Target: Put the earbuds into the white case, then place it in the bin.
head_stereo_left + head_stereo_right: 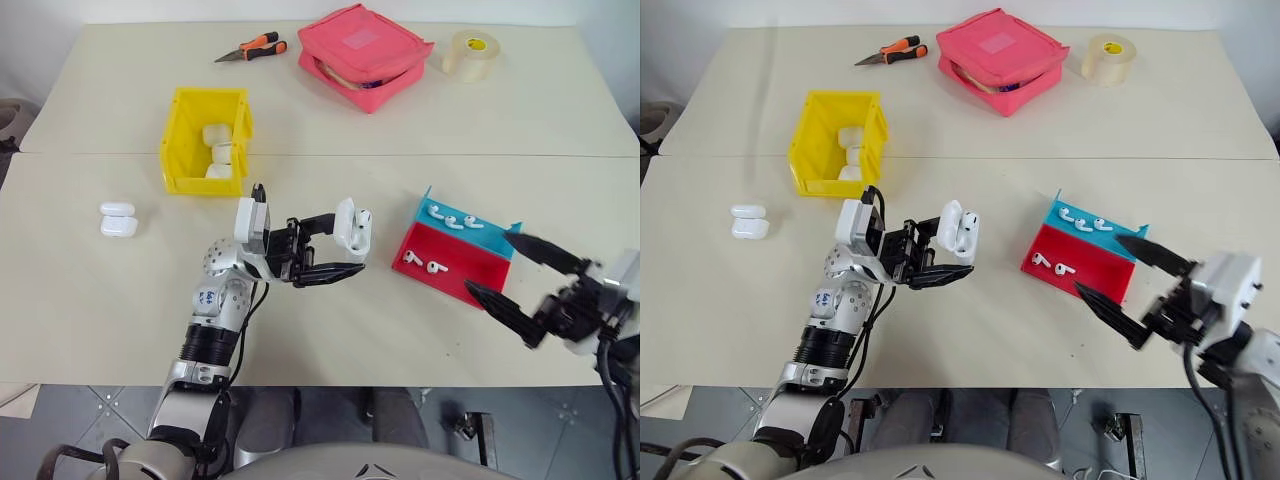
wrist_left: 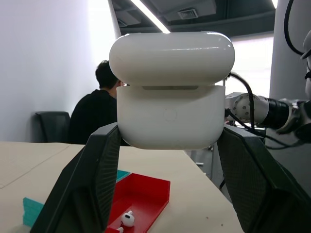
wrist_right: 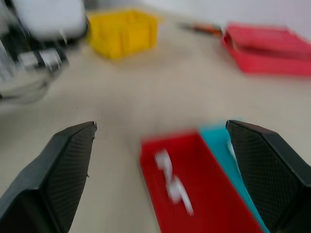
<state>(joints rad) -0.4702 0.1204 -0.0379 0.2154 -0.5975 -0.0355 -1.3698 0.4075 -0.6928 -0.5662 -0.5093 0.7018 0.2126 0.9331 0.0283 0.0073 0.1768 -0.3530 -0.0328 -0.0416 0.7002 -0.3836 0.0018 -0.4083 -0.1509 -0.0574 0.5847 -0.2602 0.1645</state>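
Nearest us, low at 4 o'clock: our right gripper (image 1: 505, 268), fingers spread wide with nothing between them, hovering just off the near-right corner of the red and blue tray (image 1: 470, 276). In the right wrist view the left finger has a gap to the tray and the right one overlaps its blue half.

Our left gripper (image 1: 335, 245) sits about dead centre, fingers clamped on the white case (image 1: 352, 226). The case is held clear of the table (image 1: 350, 120), lid hinged open. In the left wrist view the case (image 2: 170, 116) is pinched by its lower body between both fingers (image 2: 92, 184), lid standing above the body.

Earbuds: three (image 1: 452, 218) in the blue half of the tray, two (image 1: 422, 262) in the red half, all at 3 o'clock from the held case. We can't tell whether any earbud is in the case.

The yellow bin (image 1: 190, 130) is at 11 o'clock from the left gripper, well apart, with white cases (image 1: 218, 150) stacked inside. One more white case lies open at 9 o'clock near the table's left edge.

Far side: pliers (image 1: 252, 48) at 12 o'clock, pink zip pouch (image 1: 362, 52) at 1 o'clock, tape roll (image 1: 470, 53) just beside it at 2 o'clock.

A seated person (image 2: 95, 114) shows in the left wrist view behind the case.
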